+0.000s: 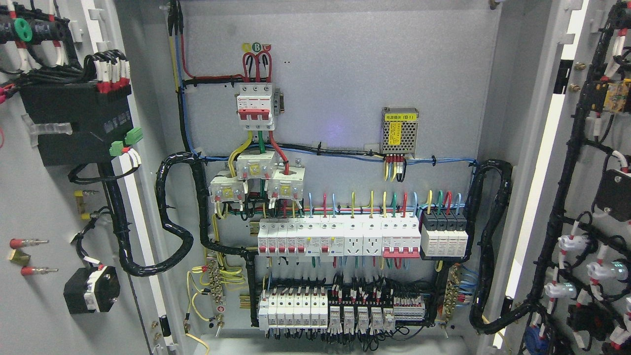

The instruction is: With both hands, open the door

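A grey electrical cabinet stands wide open in the head view. Its left door [44, 207] swings out at the picture's left, its inner face carrying a black box and wiring. Its right door [547, 162] swings out at the right, with black cable bundles and indicator parts on its inner face. The back panel [335, 88] shows between them. Neither of my hands nor arms shows in the frame.
Inside, a red-and-white main breaker [256, 106], a small metal power supply [400, 129], a row of breakers [340, 239] and lower terminal blocks [340, 310] are mounted. Thick black cable looms [177, 217] curve at both sides.
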### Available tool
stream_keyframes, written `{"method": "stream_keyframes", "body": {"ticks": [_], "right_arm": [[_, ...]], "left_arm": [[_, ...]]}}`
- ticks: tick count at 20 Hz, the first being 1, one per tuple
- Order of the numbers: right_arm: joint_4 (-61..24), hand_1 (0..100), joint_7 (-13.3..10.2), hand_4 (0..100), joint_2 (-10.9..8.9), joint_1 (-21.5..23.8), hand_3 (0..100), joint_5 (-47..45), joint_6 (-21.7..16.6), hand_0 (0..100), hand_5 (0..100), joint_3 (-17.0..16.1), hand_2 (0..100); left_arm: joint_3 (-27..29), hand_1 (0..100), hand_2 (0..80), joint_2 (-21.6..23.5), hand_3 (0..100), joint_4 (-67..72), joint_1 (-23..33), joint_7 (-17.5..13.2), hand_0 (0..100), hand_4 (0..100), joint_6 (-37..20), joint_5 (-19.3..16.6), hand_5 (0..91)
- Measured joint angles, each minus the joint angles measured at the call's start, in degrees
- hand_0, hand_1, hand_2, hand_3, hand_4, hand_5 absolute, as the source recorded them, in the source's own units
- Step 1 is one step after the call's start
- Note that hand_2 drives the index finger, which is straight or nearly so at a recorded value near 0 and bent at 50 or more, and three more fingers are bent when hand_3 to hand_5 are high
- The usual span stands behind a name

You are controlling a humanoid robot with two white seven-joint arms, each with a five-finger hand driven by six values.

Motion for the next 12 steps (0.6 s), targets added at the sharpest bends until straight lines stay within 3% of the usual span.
{"method": "stream_keyframes", "body": {"ticks": [12], "right_arm": [[1.4, 0, 0.4, 0, -0.52, 2.0, 0, -6.8, 0.0, 0, 0, -3.3, 0]], "left_arm": [[5.3, 0, 0.0, 1.5, 0, 0.4, 0.6, -0.1, 0, 3, 0.0, 8.4, 0.0]]}}
